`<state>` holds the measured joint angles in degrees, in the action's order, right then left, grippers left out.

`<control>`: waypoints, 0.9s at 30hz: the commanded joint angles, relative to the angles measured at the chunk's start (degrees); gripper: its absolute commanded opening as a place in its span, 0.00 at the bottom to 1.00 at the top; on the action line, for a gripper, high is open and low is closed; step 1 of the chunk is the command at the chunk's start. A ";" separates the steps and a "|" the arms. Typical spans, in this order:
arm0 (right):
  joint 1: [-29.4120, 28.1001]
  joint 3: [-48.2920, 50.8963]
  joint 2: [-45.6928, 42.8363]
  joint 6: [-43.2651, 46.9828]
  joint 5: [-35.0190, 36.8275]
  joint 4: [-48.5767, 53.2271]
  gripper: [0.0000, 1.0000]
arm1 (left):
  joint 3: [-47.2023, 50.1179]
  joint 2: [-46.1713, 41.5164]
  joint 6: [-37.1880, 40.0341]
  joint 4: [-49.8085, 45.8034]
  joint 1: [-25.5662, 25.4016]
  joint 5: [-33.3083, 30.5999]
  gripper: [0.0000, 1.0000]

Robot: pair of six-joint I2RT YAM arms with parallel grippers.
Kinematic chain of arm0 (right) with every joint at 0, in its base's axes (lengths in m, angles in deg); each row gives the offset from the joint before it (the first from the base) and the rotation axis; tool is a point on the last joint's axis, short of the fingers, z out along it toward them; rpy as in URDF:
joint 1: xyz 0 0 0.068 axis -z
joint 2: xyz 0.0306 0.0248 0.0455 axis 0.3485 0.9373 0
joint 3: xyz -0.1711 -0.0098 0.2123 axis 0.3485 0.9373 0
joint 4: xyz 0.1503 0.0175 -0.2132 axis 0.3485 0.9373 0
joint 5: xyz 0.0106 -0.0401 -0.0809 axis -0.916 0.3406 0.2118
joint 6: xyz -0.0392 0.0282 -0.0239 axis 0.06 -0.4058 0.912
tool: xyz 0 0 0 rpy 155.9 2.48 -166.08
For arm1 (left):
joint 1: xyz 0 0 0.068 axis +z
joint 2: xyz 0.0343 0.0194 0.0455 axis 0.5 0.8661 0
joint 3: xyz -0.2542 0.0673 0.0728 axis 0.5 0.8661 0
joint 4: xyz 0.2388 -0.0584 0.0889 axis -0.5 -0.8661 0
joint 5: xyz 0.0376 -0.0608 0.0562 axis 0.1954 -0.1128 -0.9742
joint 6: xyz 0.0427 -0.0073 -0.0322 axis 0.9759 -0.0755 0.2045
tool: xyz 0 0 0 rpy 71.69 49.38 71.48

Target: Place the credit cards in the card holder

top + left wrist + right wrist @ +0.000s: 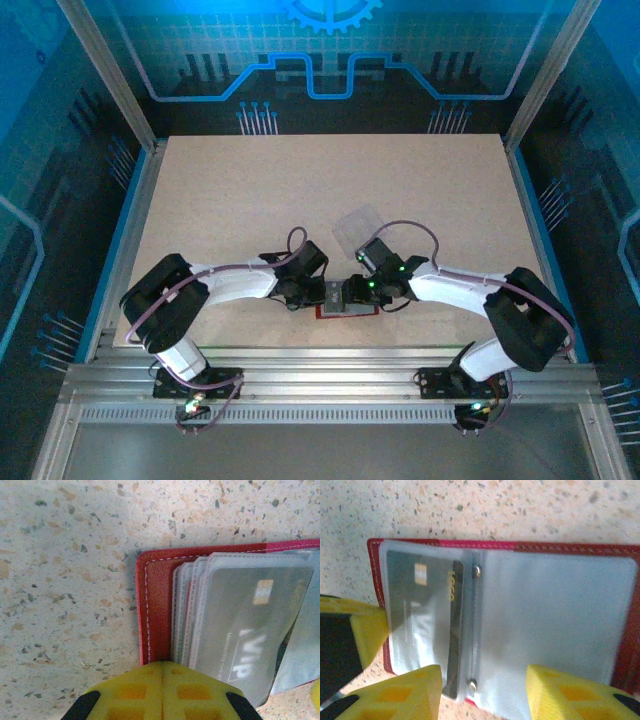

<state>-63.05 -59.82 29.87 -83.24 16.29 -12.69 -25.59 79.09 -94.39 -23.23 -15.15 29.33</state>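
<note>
The red card holder (345, 312) lies open near the table's front edge, between both grippers. In the left wrist view its red cover (155, 605) frames stacked clear pockets, and the top pocket holds a grey credit card (245, 625) marked VIP. My left gripper (165, 669) is shut, its yellow tips at the holder's left edge. In the right wrist view a dark credit card (425, 605) with a gold chip sits in the holder's (625, 645) left pocket. My right gripper (485, 680) hangs open over the studded spine, with nothing gripped.
A clear plastic box (358, 228) stands just behind the grippers, right of centre. The speckled tabletop (250, 190) stretches back and to both sides. The left gripper's yellow finger (367, 630) shows at the holder's left edge in the right wrist view.
</note>
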 commanded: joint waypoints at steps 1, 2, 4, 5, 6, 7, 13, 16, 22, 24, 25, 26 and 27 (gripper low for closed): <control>-3.21 -3.87 -5.07 2.88 7.91 10.35 0.46 | 3.05 3.74 -1.24 0.37 -0.18 0.32 0.09; -3.87 -4.99 -6.09 3.51 10.64 12.85 0.46 | 3.10 3.76 -1.24 0.37 -0.18 0.39 0.09; -4.94 -6.98 -6.38 4.50 17.23 18.04 0.52 | 3.05 3.88 -1.27 0.60 -0.12 0.32 0.09; -5.21 -8.08 -5.43 4.67 20.51 20.86 0.57 | 3.11 3.88 -1.26 0.62 -0.19 0.42 0.09; -5.16 -8.20 -4.38 4.89 22.24 22.45 0.60 | 3.05 3.99 -1.24 0.71 -0.14 0.46 0.08; -5.23 -9.94 -2.98 5.32 23.62 23.53 0.62 | 3.01 4.04 -1.27 0.79 -0.12 0.53 0.08; -6.86 -11.86 4.84 5.72 27.30 24.01 0.67 | 2.99 3.81 -1.33 0.71 -0.07 0.51 0.09; -7.44 -12.16 7.64 4.73 29.42 24.10 0.67 | 2.98 3.65 -1.25 0.67 -0.17 0.59 0.09; -7.53 -11.29 7.74 4.45 30.18 23.31 0.32 | 2.96 4.38 -0.94 1.78 -0.12 1.17 0.09; -7.44 -11.37 6.48 4.71 30.40 23.65 0.13 | 2.93 5.16 -0.81 2.64 -0.16 1.79 0.09; -7.45 -11.44 5.40 5.03 30.20 23.75 0.06 | 2.86 5.56 -0.81 3.08 -0.27 2.14 0.09; -7.44 -11.55 4.28 5.36 29.59 23.71 0.01 | 2.81 5.62 -0.88 3.24 -0.35 2.38 0.09; -7.47 -11.55 2.72 5.85 28.31 23.39 0.00 | 2.85 5.41 -1.06 3.50 -0.38 2.51 0.09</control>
<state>-69.91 -70.44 36.63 -77.97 44.97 9.76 -25.37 79.26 -94.39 -22.61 -15.00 29.90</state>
